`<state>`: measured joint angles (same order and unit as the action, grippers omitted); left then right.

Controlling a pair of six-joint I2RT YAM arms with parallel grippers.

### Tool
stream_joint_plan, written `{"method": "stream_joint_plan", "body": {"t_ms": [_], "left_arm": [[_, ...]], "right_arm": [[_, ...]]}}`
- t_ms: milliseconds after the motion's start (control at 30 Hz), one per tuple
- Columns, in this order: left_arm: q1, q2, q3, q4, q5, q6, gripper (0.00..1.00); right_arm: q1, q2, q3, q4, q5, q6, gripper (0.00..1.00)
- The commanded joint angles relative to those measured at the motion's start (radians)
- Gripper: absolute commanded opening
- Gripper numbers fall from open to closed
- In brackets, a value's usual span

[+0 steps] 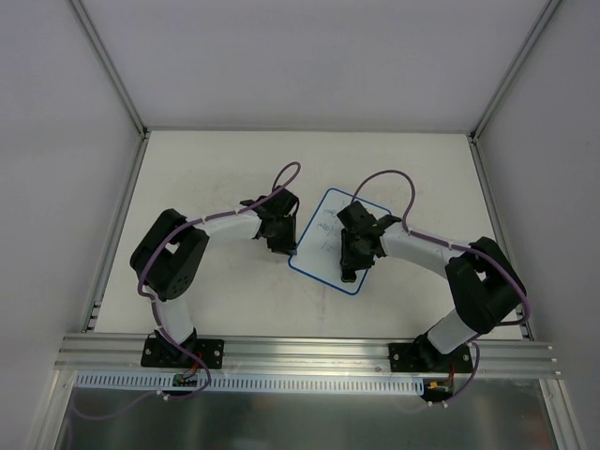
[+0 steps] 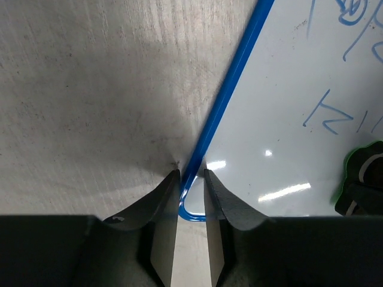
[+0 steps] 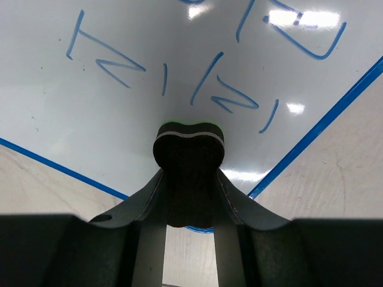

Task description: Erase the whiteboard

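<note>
Left: left end effector point(image 2: 191, 174) low on the worktop point(image 1: 206, 178) at the near-left corner of the whiteboard point(image 1: 323, 248), jaws narrowly parted astride the thin blue rim point(image 2: 224, 101), seemingly loose rather than clamped. Centre: whiteboard flat and askew on the worktop between the two arms, blue handwritten marks point(image 3: 108, 60) unwiped across the face. Right: right end effector point(image 3: 189, 174) closed on the eraser point(image 3: 189, 146), a dark block with a green edge, poised over the near end of the board just below the writing; contact with the face not discernible. Step in hand, by judgement: start of wiping, with the board barely steadied. Next move, likely: eraser pressed flat and swept up through the marks, with a firmer hold or brace at the left corner against sliding.
</note>
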<state>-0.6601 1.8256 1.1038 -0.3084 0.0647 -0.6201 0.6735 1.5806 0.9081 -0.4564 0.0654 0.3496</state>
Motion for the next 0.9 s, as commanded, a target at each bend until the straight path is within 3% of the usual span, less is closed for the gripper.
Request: {"method": "stream_joint_plan", "body": {"t_ms": [0, 167, 367, 600, 867], "left_arm": [[-0.004, 0.037, -0.065, -0.155, -0.068, 0.014, 0.25], [-0.006, 0.069, -0.061, -0.155, -0.068, 0.023, 0.27], [-0.006, 0.089, -0.087, -0.156, -0.091, 0.026, 0.00], [-0.006, 0.089, -0.110, -0.156, -0.100, 0.028, 0.00], [-0.004, 0.087, -0.125, -0.156, -0.112, 0.023, 0.00]], "right_arm": [[0.014, 0.016, 0.046, -0.051, -0.029, -0.030, 0.00], [0.052, 0.079, 0.141, -0.041, 0.013, -0.133, 0.00], [0.089, 0.220, 0.294, -0.027, 0.033, -0.193, 0.00], [0.098, 0.340, 0.399, -0.056, 0.031, -0.193, 0.00], [0.026, 0.366, 0.453, -0.218, 0.174, -0.190, 0.00]]}}
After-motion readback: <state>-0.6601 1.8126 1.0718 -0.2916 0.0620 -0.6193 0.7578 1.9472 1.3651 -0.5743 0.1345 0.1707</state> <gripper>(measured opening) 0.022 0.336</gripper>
